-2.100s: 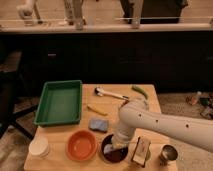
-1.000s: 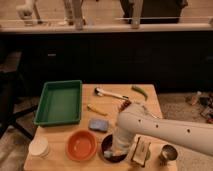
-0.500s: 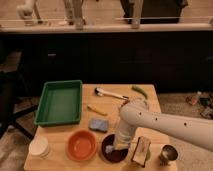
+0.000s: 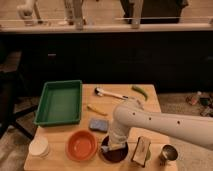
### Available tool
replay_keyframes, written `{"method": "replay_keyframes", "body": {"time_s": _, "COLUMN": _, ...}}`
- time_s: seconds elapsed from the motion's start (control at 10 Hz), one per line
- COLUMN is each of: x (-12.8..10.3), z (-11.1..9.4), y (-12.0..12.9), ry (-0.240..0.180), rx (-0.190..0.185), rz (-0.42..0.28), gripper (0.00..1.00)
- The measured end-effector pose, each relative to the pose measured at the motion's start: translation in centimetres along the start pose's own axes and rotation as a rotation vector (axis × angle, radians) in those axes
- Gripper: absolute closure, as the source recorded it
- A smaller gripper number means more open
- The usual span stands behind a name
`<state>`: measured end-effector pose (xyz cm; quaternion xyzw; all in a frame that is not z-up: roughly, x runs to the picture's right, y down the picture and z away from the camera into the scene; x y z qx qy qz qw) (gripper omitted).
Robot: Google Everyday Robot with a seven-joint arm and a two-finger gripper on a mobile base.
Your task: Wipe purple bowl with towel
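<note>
Purple bowl (image 4: 114,153) sits at the counter's (image 4: 155,135) front edge, right of an orange bowl (image 4: 81,145), with the arm's hand (image 4: 113,146) down inside it over a pale towel (image 4: 116,146), fingers hidden so can't tell if open or closed.

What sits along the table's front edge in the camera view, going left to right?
White cup → orange bowl → purple bowl with the gripper down in it → metal cup.
</note>
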<state>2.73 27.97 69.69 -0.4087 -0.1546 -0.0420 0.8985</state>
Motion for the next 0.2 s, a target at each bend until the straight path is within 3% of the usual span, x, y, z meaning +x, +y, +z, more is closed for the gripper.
{"method": "replay_keyframes", "body": {"time_s": 0.2, "x": -0.87, "z": 0.03, "y": 1.24, "ry": -0.006, "rx": -0.008, "rz": -0.022, "gripper": 1.00}}
